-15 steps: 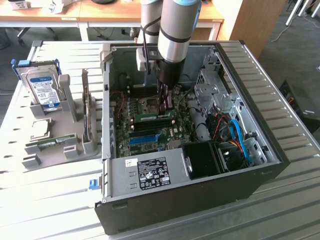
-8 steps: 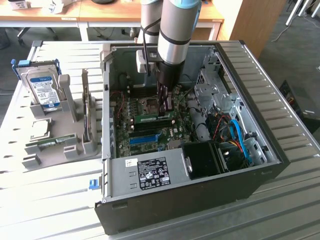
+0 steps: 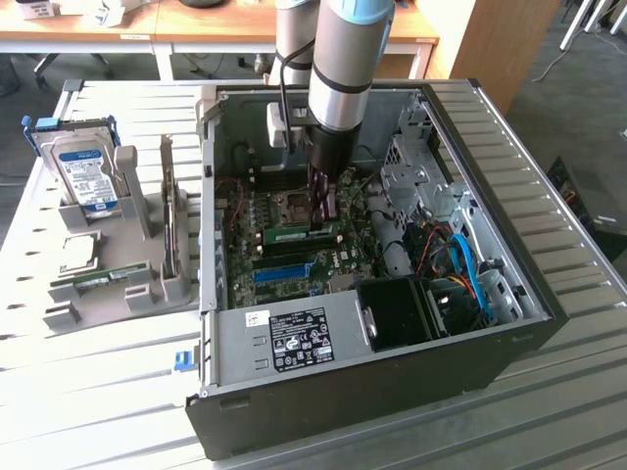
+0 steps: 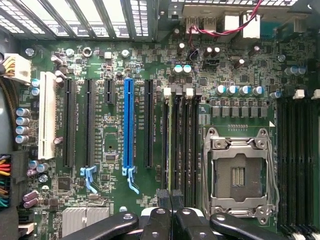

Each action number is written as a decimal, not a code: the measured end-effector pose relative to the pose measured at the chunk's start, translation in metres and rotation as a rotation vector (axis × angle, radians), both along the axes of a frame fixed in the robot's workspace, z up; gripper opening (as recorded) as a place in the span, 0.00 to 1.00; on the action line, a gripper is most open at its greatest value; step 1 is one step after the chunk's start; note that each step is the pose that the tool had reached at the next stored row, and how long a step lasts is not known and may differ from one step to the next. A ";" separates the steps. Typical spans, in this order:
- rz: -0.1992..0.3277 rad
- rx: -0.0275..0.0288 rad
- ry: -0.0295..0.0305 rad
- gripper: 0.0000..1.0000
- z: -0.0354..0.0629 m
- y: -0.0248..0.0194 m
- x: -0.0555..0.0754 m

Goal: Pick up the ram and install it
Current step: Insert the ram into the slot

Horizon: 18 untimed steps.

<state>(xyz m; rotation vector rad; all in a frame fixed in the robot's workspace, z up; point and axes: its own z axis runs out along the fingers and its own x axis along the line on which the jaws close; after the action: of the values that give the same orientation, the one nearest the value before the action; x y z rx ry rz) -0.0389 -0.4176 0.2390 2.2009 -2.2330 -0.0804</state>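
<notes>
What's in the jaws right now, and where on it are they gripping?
The ram, pinched by its upper edge, near one end.

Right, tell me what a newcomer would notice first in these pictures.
The open computer case sits in the middle of the exterior view, with the arm reaching down into it and the gripper, jaws closed on the green ram, over the motherboard. On the exterior view's left, a hard drive with a blue-white label stands in a grey holder. In the wrist view, a bright blue slot stands out on the board.
</notes>
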 end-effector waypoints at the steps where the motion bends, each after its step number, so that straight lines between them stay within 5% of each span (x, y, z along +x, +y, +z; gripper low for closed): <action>1: 0.000 -0.0003 0.0001 0.11 -0.0001 0.0000 0.000; 18: 0.000 -0.0001 0.0000 0.11 -0.0002 -0.0016 0.000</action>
<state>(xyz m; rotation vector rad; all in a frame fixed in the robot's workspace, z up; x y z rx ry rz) -0.0389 -0.4192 0.2388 2.2008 -2.2330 -0.0804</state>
